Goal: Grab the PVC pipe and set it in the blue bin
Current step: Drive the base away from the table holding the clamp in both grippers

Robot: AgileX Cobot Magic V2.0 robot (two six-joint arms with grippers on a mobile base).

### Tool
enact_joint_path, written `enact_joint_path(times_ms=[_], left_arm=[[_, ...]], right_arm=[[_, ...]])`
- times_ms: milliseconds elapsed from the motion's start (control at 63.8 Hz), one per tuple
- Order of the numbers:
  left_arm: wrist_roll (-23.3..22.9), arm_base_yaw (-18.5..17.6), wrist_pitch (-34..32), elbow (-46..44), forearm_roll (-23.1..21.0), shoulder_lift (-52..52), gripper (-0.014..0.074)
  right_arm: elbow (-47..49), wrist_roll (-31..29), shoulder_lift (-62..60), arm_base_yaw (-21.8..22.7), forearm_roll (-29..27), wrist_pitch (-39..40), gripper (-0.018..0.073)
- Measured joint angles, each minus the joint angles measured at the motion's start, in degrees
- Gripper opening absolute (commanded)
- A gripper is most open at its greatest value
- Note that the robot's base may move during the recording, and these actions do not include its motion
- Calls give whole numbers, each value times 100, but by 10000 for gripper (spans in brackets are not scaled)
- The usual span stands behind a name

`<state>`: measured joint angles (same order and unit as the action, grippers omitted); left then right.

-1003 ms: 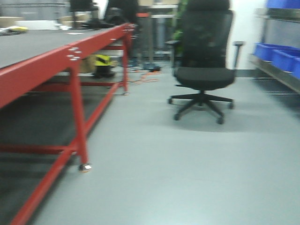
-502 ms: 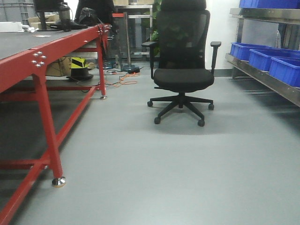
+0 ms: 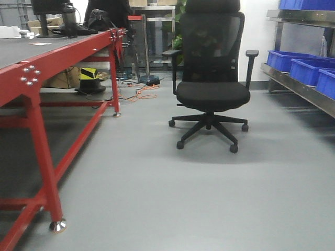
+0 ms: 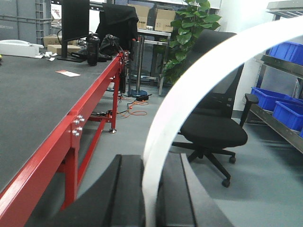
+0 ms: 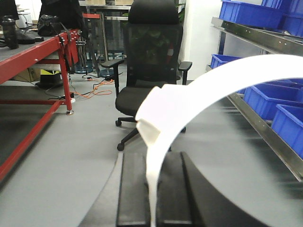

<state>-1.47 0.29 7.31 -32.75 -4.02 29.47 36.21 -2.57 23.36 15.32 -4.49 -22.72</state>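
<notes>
Left gripper (image 4: pixel 151 191), fingers clamped on the PVC pipe (image 4: pixel 175 104) arching up and right, right gripper (image 5: pixel 152 194) likewise closed on a second PVC pipe (image 5: pixel 213 87), black office chair (image 3: pixel 212 89) beyond, red-framed table (image 3: pixel 39 68) left, blue bins (image 3: pixel 309 69) on the right shelf.

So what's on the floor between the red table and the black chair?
Mostly bare grey floor, seen in the front view. An orange cable lies farther back, between the red table and the black chair.
</notes>
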Motion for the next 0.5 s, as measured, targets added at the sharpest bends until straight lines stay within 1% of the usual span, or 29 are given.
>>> enact_joint_path(times_ms=[502], left_arm=[[0, 0, 0, 0, 0, 0, -111]], right_arm=[[0, 0, 0, 0, 0, 0, -169]])
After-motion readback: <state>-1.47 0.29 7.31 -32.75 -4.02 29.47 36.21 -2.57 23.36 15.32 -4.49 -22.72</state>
